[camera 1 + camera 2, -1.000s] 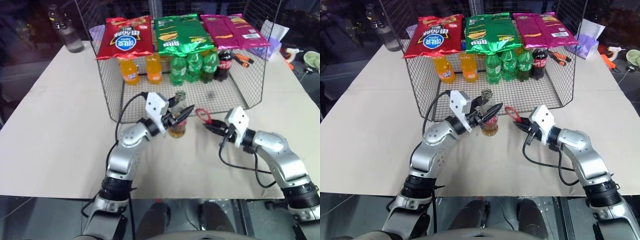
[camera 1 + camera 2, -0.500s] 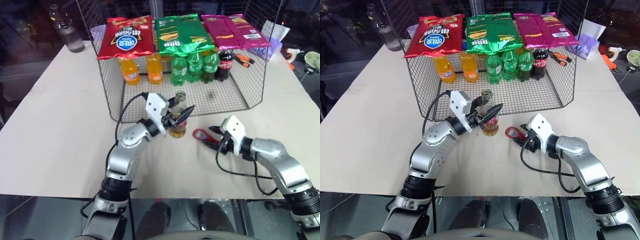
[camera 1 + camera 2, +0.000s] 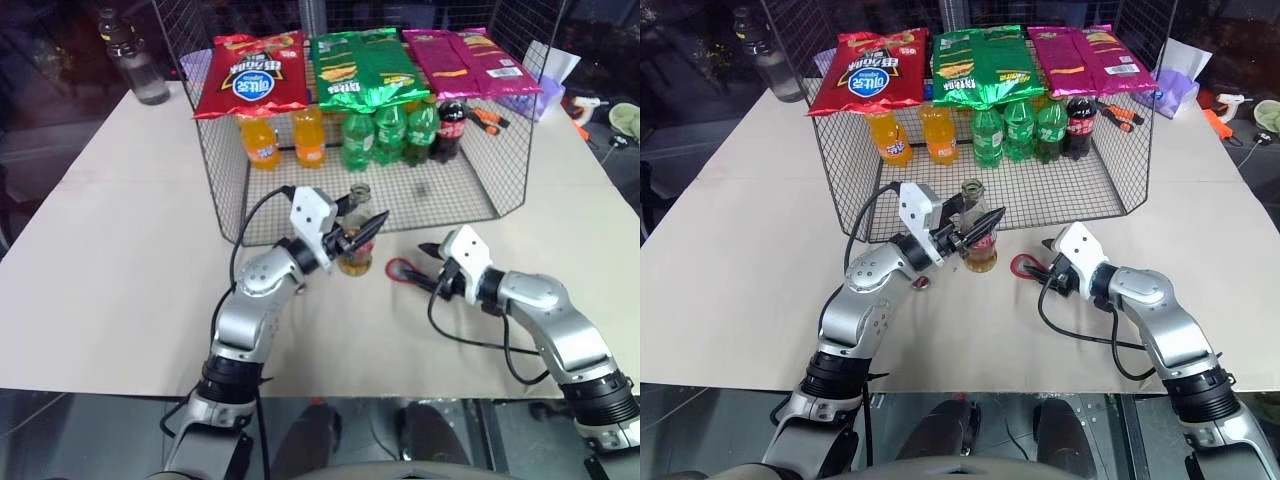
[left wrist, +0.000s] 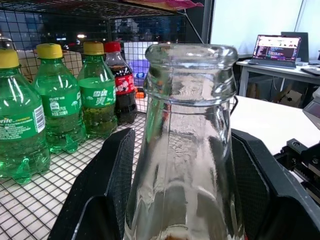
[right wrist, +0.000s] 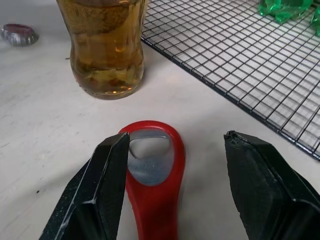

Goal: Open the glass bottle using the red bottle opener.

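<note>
Since a second before, my right gripper [image 5: 172,187] had come down from the air and let the opener [image 5: 152,172] go; the opener lay flat on the table [image 3: 120,270], ring head toward the bottle [image 3: 355,250], between my spread right fingers [image 5: 107,192], the left one right at its edge, the other well apart from it. A small metal cap [image 5: 19,35] lay on the table beside the bottle's base, and the bottle's mouth was bare in my left wrist view.

My left gripper [image 3: 362,230] held its place at the bottle's neck. Its fingers [image 4: 112,185] flanked the glass on either side; I could not tell whether they pressed it or stood just off it. The bottle stood upright on the table just in front of the wire rack [image 3: 470,200], amber liquid in its lower part.

The table was a pale beige sheet with a seam running across it. The rack held two orange soda bottles [image 3: 280,138], three green ones [image 3: 388,132] and a dark cola bottle [image 3: 449,128] on its mesh floor, with red, green and pink snack bags [image 3: 362,65] lying across its top. A clear water bottle [image 3: 135,62] stood at the table's far left corner. At the far right lay a purple pouch [image 3: 535,100] and an orange-handled tool [image 3: 487,117]. Beyond the table the room was dark; my left wrist view showed a lit laptop [image 4: 278,49] on a desk.
</note>
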### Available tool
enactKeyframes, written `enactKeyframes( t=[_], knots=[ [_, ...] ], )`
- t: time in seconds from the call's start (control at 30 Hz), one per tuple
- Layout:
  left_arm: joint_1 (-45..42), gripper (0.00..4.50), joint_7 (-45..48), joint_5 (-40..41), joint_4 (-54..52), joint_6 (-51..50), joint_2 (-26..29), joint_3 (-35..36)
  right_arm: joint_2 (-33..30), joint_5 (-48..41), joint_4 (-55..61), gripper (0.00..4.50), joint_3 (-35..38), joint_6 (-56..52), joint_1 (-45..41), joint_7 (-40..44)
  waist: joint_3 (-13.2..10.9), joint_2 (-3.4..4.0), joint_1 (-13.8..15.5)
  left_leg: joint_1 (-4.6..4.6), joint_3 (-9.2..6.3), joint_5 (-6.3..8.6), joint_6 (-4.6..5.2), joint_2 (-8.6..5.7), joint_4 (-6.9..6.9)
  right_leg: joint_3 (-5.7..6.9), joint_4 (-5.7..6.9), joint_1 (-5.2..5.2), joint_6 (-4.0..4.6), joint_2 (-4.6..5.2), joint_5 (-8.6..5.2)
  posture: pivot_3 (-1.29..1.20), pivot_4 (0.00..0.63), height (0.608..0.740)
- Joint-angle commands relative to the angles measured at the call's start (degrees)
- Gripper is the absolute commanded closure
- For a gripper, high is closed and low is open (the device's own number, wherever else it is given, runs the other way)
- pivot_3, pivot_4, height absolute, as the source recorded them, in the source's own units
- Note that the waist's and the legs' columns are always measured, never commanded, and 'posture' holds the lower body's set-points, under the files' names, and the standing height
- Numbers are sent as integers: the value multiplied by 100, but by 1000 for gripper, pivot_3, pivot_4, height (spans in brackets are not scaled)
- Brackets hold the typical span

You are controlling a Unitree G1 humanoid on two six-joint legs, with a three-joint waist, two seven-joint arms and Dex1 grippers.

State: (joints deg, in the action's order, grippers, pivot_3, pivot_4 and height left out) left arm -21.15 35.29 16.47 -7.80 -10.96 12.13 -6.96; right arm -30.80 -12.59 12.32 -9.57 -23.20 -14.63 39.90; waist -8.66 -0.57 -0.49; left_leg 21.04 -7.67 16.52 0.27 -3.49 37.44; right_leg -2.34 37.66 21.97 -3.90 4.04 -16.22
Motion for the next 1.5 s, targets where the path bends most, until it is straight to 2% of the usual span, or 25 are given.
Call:
enactKeyframes(
  t=[0.03, 0.47, 0.6, 0.7, 0.83, 1.07, 1.27, 1.3, 1.33, 1.37, 1.5],
  knots=[
    [32, 521, 10, -12, -101, 50, 7, -26, 34, 21, 57, 1373, 83, 140, 3, 20, -1, -1, -3, 0, 0, 0, 0, 0, 0, 0, 0, 1, 0, 0, 0, 0, 150, 740],
    [115, 521, 129, 56, -268, 88, 59, -3, 67, 111, -47, 1373, 147, 321, 38, 48, -1, -1, -10, 17, 3, 0, 0, 0, 1, -3, 5, 22, 0, 0, 0, 0, 150, 740],
    [307, 521, 275, 227, -640, -60, 277, 109, 162, -55, -34, 1373, 354, 491, 127, -8, -1, -1, -13, 19, 4, 0, -1, 0, 0, -5, 6, 25, 0, 0, 0, 0, 150, 740],
    [561, 521, 493, 334, -1058, -217, 745, 234, 235, -300, 163, 1373, 601, 501, 321, -8, -1, -1, -26, 28, 7, 0, -1, 5, 0, -10, 12, 39, 0, -1, 0, 0, 150, 740],
    [998, 521, 691, 886, -1643, -675, 1356, 732, 135, -516, 420, 1373, 1026, 649, 809, 52, 0, 0, -25, 71, 8, -1, -1, 6, 10, -12, 26, 87, 1, 0, 0, 0, 150, 740],
    [1834, 521, 667, 1147, -2094, -904, 1715, 1093, -251, -644, 445, 1373, 1465, 1054, 1482, 450, 0, 0, -10, 71, 9, 0, 0, 3, 14, -13, 24, 82, 0, 2, 0, 0, 150, 740],
    [3162, 521, 724, 1064, -2168, -639, 1962, 1743, -536, -932, 216, 1373, 2040, 1465, 2293, 979, 1, 2, -21, 68, 13, 0, 0, 10, 14, -16, 26, 81, 1, 1, 0, 0, 150, 740],
    [3377, 237, 765, 980, -2115, -489, 1983, 1809, -549, -980, 134, 838, 2112, 1569, 2392, 1080, 1, 2, -22, 67, 15, 1, 1, 10, 12, -19, 24, 80, 1, 2, 0, 0, 150, 740],
    [3575, 0, 794, 916, -2061, -377, 1987, 1850, -556, -1019, 64, 597, 2161, 1665, 2478, 1165, 0, 1, -16, 66, 19, 1, 1, 11, 10, -22, 22, 80, 1, 3, 0, 0, 150, 740],
    [3683, 0, 791, 873, -2028, -308, 1984, 1865, -550, -1039, 20, 124, 2187, 1740, 2523, 1223, 0, 1, -11, 66, 19, 1, 1, 10, 10, -21, 22, 80, 1, 3, 0, 0, 150, 740],
    [4131, 0, 600, 549, -1844, -133, 1933, 1886, -490, -1076, -125, 50, 2279, 1956, 2596, 1300, 1, 2, 3, 60, 17, 5, 9, 11, 10, -17, 29, 73, 1, 7, 2, 0, 150, 740]
  ],
)
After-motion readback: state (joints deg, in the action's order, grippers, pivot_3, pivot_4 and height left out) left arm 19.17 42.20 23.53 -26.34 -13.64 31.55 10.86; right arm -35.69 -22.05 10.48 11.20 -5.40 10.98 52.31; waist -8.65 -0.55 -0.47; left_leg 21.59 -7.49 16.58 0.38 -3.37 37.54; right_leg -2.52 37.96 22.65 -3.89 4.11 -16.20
